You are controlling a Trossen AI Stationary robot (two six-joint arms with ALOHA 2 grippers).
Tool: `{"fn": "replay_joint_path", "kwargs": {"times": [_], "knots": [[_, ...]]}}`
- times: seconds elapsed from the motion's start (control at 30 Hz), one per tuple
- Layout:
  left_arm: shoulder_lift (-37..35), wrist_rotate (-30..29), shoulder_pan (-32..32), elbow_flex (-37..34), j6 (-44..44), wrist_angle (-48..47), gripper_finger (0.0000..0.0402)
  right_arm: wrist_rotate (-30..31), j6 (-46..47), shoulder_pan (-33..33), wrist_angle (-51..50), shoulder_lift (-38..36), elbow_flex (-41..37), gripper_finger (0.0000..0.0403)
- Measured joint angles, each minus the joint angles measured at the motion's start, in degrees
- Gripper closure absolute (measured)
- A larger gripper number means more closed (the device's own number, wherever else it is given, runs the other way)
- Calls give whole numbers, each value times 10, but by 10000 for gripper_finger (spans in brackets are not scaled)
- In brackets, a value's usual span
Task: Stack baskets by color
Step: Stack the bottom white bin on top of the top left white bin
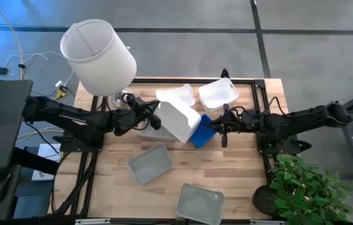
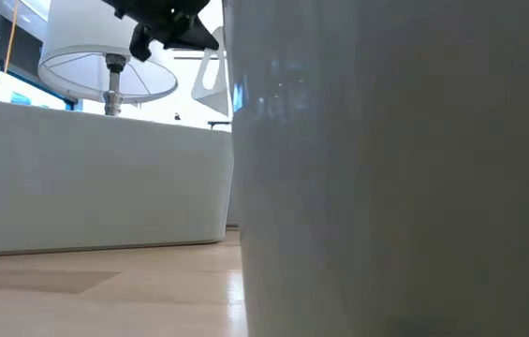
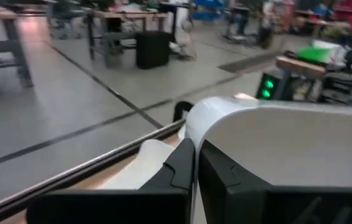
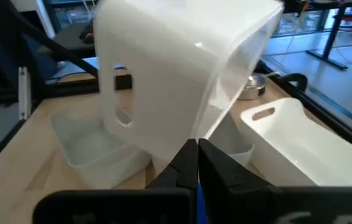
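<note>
My left gripper is shut on a white basket and holds it tilted above the table's middle. That basket takes up the upper middle of the right wrist view. My right gripper comes in from the table's right, shut, at the upper corner of a steeply tilted blue basket. Two more white baskets lie on the table near its far edge. Two pale grey baskets lie toward the near edge. My left gripper pinches the white basket's thin wall at its rim between its two fingers, coming about level from the table's left. The basket is lifted clear and tilted. My right gripper appears shut on the blue basket's upper corner, coming level from the table's right. Only a blue sliver shows between the fingers, so the hold is hidden. The basket slants down below the fingers.
A large white lampshade stands at the table's far left corner. A third pale grey basket lies under my left gripper. A green plant stands off the near right corner. A pale basket wall blocks most of the low view.
</note>
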Motion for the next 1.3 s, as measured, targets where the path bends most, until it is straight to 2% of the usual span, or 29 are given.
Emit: {"fn": "replay_joint_path", "kwargs": {"times": [0.13, 0.37, 0.57, 0.67, 0.83, 0.97, 1.3], "knots": [[27, -20, 20, -22, -16, 63, 401, 1, 0, 0, -3, -15, 0, 403], [105, -20, 73, -24, -60, 187, 401, 1, 0, 0, -12, -26, 0, 403], [169, -52, 101, 39, -75, 181, 402, 1, 0, 0, -12, -26, 0, 403], [185, -81, 104, 88, -59, 142, 401, 2, 0, 0, -13, -26, 0, 403], [202, -157, 102, 163, -65, -11, 401, 1, 0, 0, -12, -26, 0, 403], [206, -159, 113, 186, -111, -75, 401, -2, 0, 3, -15, -26, 0, 403], [207, -124, 168, 186, -285, -230, 401, 1, -12, 22, -7, -26, 0, 403]]}}
